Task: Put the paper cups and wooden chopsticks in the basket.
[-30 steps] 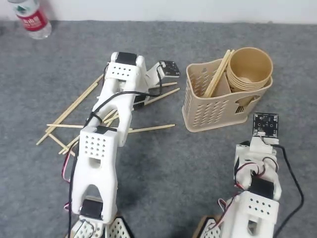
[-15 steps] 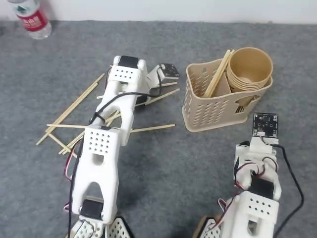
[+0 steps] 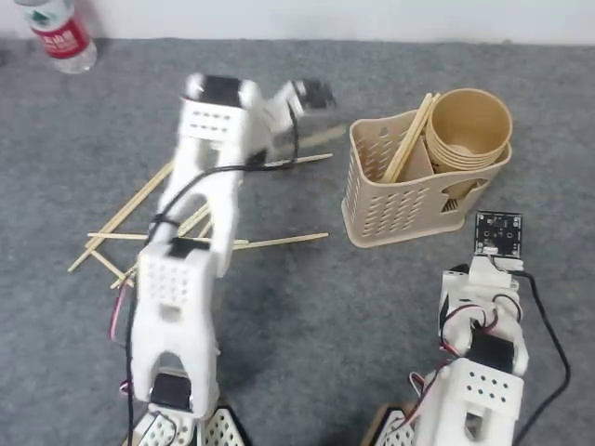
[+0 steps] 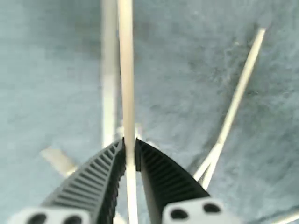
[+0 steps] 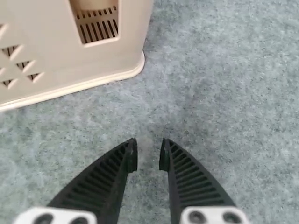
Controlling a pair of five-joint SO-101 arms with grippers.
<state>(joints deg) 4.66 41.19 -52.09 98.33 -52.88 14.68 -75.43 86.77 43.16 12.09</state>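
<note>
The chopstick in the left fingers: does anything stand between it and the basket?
Nothing visible does. The left gripper is shut on the chopstick; in the high view, only carpet with flat loose chopsticks lies between it and the basket.

**Basket and contents.** A beige plastic basket with perforated walls stands upright on the grey carpet; the right wrist view shows its lower corner. A stack of tan paper cups sits mouth-up in the compartment farther from the scattered sticks. A pair of wooden chopsticks leans in the other compartment, with its tips above the rim.

**Loose items.** Loose chopsticks lie crossed on the carpet beside the basket. One chopstick is pinched between the jaws of the left gripper, above others lying on the carpet.
</note>
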